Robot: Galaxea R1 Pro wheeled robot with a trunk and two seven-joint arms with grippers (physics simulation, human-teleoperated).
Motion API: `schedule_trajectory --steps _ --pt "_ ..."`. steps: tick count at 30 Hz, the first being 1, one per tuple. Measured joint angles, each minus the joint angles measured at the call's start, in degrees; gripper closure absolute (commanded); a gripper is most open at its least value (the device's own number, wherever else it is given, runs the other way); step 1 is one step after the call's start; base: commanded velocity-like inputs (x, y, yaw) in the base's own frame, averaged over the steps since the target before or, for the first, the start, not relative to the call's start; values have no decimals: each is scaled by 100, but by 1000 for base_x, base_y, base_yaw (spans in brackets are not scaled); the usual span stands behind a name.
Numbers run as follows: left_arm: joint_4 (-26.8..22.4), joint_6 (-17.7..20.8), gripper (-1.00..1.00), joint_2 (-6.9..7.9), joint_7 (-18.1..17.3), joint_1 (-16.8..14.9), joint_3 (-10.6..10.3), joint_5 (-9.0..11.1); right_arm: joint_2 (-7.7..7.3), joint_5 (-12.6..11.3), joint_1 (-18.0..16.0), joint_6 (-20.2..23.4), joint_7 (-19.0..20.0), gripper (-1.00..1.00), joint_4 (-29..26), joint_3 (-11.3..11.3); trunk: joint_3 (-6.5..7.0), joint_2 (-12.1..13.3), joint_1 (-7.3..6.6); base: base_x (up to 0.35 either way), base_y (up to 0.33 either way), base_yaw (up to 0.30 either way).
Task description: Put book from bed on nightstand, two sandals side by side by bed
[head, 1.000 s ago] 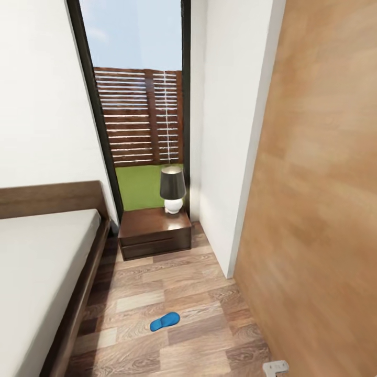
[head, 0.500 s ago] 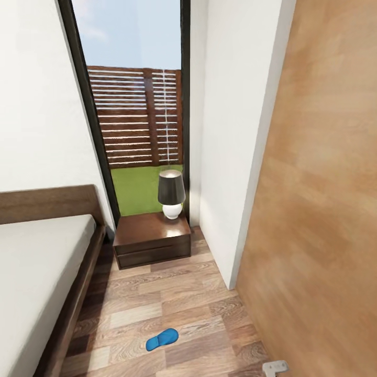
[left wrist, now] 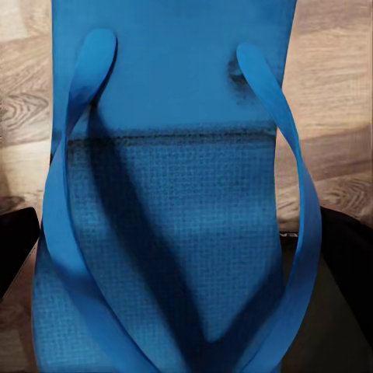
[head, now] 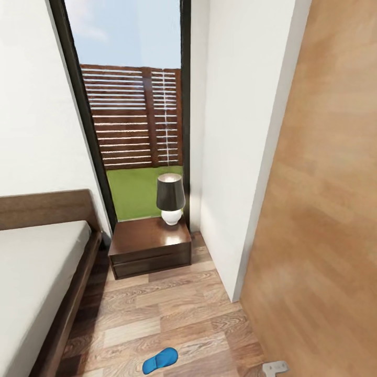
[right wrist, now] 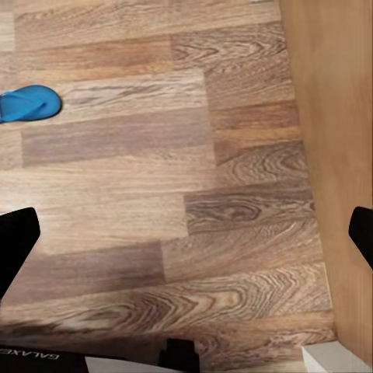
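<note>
While our head camera looks down a narrow strip of bedroom, we list the following. Bed (head: 36, 272): dark wooden frame, pale grey mattress, against the left wall. Nightstand (head: 149, 246): dark glossy wood, two drawer fronts, just beside the head end of the bed and below a tall dark-framed window (head: 133, 104) showing fence and grass. Lamp (head: 170, 199): dark shade, white base, upright at the nightstand's far right corner. Floor (head: 173, 309): light brown planks. Wooden door (head: 324, 209): close along our right.

Sandal on the floor (head: 160, 361): bright blue, lying flat, well apart from the nightstand, between the bed and the door; our right wrist camera shows it too (right wrist: 28, 103).

Second sandal (left wrist: 175, 194): blue, straps facing the left wrist camera, held above the planks between the dark fingers (left wrist: 15, 249) of our left pincer (left wrist: 183, 256), which is pinching it.

Right pincer (right wrist: 186, 233): fingers spread wide, nothing between them, hanging over bare floor beside the door.

Book: not listed.
</note>
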Motion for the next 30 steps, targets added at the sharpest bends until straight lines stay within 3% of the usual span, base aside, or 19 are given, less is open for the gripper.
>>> schedule_trajectory --steps 14,30 --pt "-1 -8 100 0 0 0 -1 -5 0 0 -1 0 0 -100 20 -1 0 1 2 132 22 24" --pt "-3 -8 100 0 0 1 -1 -7 0 0 -2 0 0 -100 28 0 0 1 2 9 0 199"
